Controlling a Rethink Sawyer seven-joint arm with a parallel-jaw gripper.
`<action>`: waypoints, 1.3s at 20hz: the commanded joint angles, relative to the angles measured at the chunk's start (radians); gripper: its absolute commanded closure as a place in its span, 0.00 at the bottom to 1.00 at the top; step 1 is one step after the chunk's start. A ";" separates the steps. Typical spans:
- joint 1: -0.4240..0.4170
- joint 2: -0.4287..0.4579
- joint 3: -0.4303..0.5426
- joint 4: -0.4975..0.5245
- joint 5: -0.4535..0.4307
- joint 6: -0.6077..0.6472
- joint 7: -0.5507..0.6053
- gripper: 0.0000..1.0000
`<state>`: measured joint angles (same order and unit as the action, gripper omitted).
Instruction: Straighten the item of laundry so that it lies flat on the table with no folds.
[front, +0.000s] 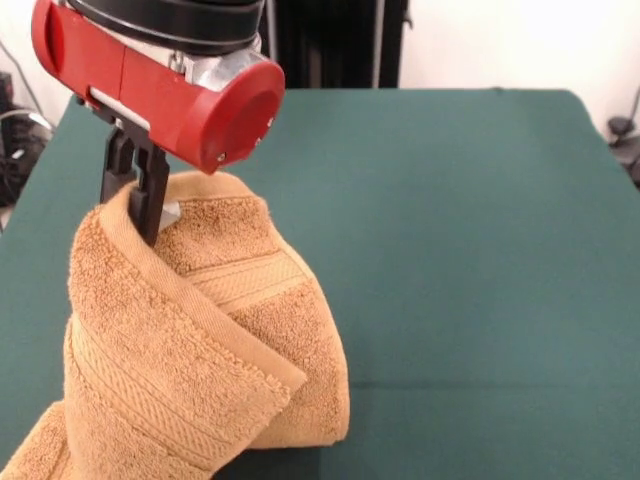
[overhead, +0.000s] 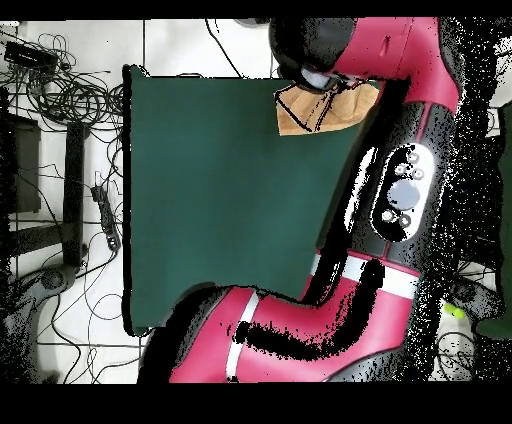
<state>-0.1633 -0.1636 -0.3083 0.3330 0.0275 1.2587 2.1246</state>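
In the front view the orange-tan towel (front: 200, 340) hangs in a twisted, folded bundle at the left, lifted by its top edge, with its lower part trailing toward the bottom-left corner. A paler woven band runs across its folds. My gripper (front: 140, 205) comes down from the red arm and is shut on the towel's upper hem. From overhead only a tan patch of the towel (overhead: 320, 110) shows at the green table's (overhead: 210, 190) top right, under the arm's wrist; the gripper itself is hidden there.
The red and black arm (overhead: 400, 190) covers the right side and bottom of the overhead view. Cables and stands (overhead: 60, 150) lie on the floor left of the table. The green table (front: 460, 250) stretches to the right of the towel in the front view.
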 joint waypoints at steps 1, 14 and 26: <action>0.002 0.035 0.042 -0.057 0.047 0.222 -0.003 1.00; -0.014 -0.173 0.056 0.282 -0.005 0.077 -0.158 1.00; -0.065 -0.423 0.062 0.539 -0.078 0.157 -0.447 1.00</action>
<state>-0.2046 -0.4331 -0.3086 0.6099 0.0117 1.3613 2.1191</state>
